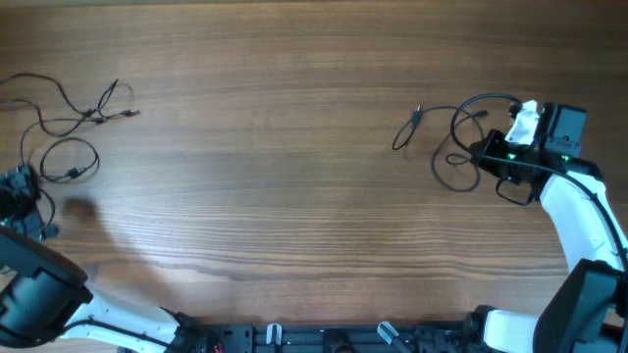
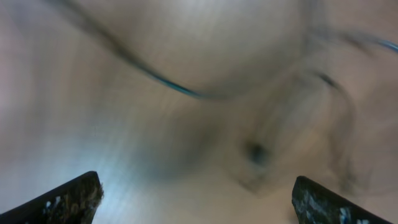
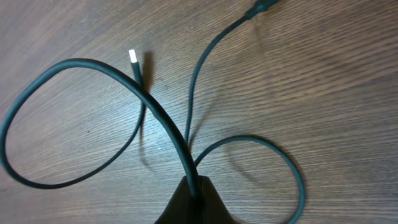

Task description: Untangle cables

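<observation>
Two groups of thin dark cables lie on the wooden table. One cable [image 1: 69, 123] sprawls in loops at the far left, just above my left gripper [image 1: 22, 188]. In the blurred left wrist view its fingers [image 2: 71, 200] stand wide apart, open, with a smeared cable strand [image 2: 168, 84] ahead and nothing between them. At the right, another cable [image 1: 453, 147] curls in loops. My right gripper [image 1: 479, 150] is shut on it. The right wrist view shows the closed fingertips [image 3: 194, 196] pinching the dark cable [image 3: 155, 106], whose plug with a pale tip [image 3: 132, 59] lies on the wood.
The wooden table [image 1: 294, 186] spans the overhead view. The arm bases sit along the front edge [image 1: 324, 338]. The right arm's white link [image 1: 574, 211] runs down the right side.
</observation>
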